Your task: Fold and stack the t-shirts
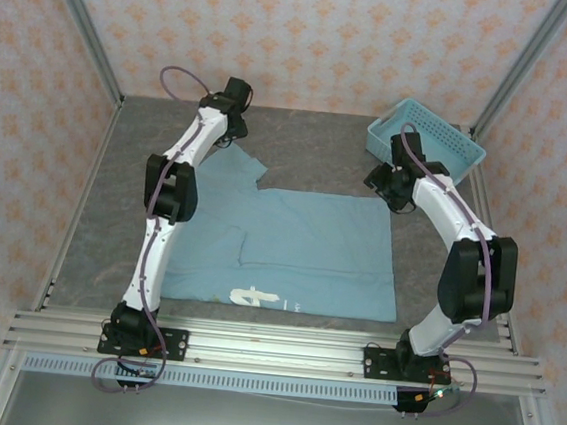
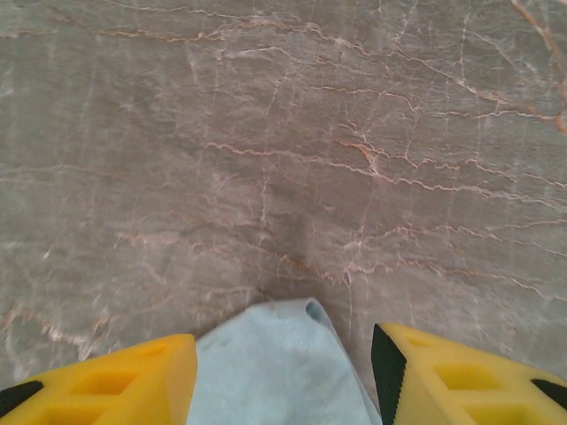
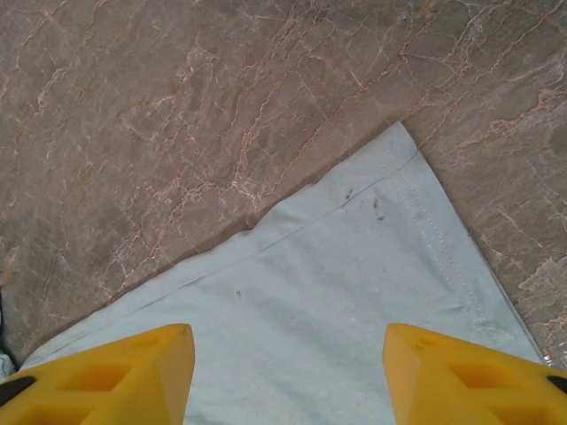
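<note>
High rear overview, wrist cameras close, downward, sharing t-shirt point(image 1: 300, 244) edges

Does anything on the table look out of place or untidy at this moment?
Slightly. The t-shirt is no clean rectangle: a sleeve sticks out at its far left, and a bit of white lettering peeks out at the near edge. Small dark specks mark the cloth near its far right corner.

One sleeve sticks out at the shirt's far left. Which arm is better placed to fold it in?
Left, probably: the left tool, open, hovers over that sleeve of the t-shirt. The right tool, also open, sits over the far right corner, near the basket.
</note>
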You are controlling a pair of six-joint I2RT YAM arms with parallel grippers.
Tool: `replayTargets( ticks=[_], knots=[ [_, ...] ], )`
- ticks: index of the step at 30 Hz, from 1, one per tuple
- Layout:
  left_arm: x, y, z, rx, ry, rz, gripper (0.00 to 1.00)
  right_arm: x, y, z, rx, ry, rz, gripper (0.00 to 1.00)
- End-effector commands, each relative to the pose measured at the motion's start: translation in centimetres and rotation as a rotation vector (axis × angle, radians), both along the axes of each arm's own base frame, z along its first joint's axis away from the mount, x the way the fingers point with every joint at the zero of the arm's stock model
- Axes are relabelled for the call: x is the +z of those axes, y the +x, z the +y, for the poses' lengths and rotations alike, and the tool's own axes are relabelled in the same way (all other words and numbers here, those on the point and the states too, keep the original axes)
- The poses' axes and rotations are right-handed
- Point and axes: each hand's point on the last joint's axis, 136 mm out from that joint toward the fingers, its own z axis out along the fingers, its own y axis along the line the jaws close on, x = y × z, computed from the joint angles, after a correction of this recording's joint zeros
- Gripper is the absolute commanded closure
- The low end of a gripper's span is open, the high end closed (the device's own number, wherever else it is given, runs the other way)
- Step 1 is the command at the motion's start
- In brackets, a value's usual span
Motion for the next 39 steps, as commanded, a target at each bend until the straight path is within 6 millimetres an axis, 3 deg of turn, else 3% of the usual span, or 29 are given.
replayTargets(
  ticks=[1, 5, 14, 19, 24, 31, 39],
  knots=[
    [0.1, 1.6, 1.2, -0.005, 0.05, -0.041, 0.43, 1.0, -0.3, -0.5, -0.002, -0.006, -0.005, 0.41],
    [-1.4, 2.0, 0.1, -0.031, 0.022, -0.029, 0.41, 1.0, -0.5, -0.6, -0.004, -0.001, -0.003, 0.41],
    [-4.9, -1.1, 0.8, -0.003, 0.075, 0.131, 0.46, 0.0, -0.2, -0.3, -0.005, 0.018, 0.01, 0.41],
    [-5.7, -2.1, -0.2, -0.028, 0.033, 0.182, 0.73, -0.2, -0.1, -0.4, -0.007, 0.011, 0.013, 0.41],
    [-3.5, -2.3, -0.5, -0.032, 0.043, 0.165, 1.0, -1.3, -0.1, -1.5, -0.033, -0.052, 0.033, 0.42],
    [2.4, -2.8, -1.0, 0.019, -0.001, 0.069, 1.0, -4.9, 0.7, -4.2, -0.155, -0.155, 0.084, 0.42],
    [4.2, -4.7, -2.0, -0.01, -0.059, 0.084, 1.0, -7.4, 3.4, -5.5, -0.203, -0.224, 0.07, 0.49]
  ],
)
